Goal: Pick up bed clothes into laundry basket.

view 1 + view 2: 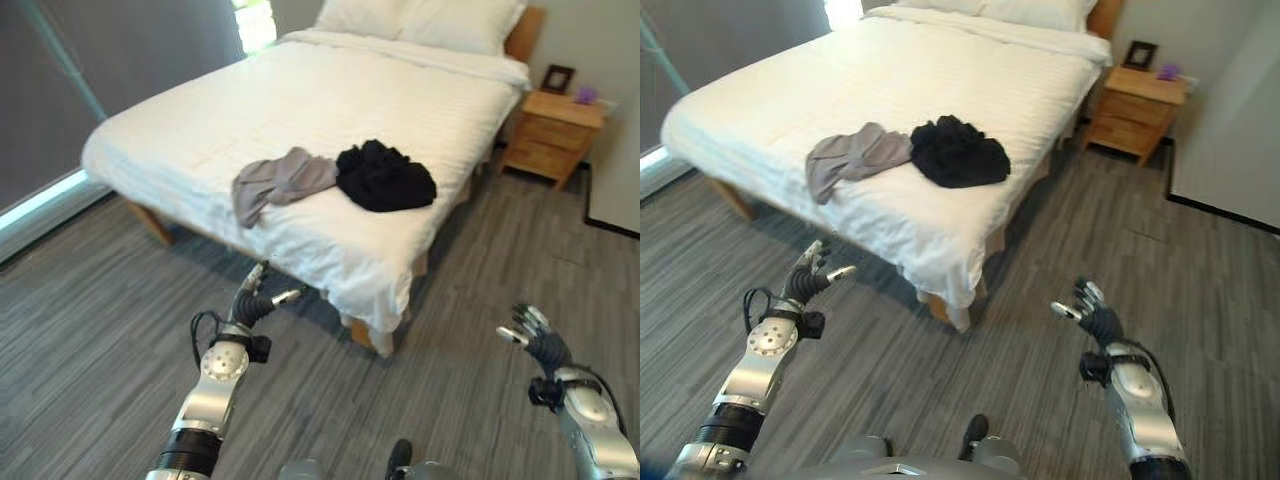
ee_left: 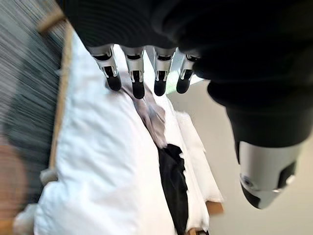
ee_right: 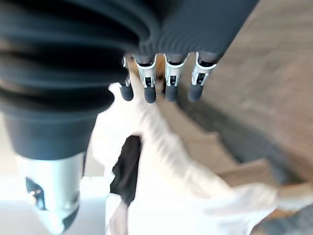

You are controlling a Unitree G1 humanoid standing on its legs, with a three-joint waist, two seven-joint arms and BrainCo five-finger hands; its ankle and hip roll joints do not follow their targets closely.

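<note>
Both hands, left hand [image 1: 252, 300] and right hand [image 1: 1092, 316], hung relaxed and empty short of the bed [image 1: 200, 120]. I'd reach the grey garment [image 1: 282, 182] near the foot edge first, beside the black one [image 1: 384, 177].

Two garments [image 1: 330, 178], one bed [image 1: 200, 130], two pillows [image 1: 420, 20], one nightstand [image 1: 550, 130]

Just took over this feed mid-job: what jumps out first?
Two garments lie touching near the foot corner of the white bed: a black garment and a grey garment to its left. Both hands hang open over the grey floor, the left hand nearest the bed edge, the right hand farther off.
</note>
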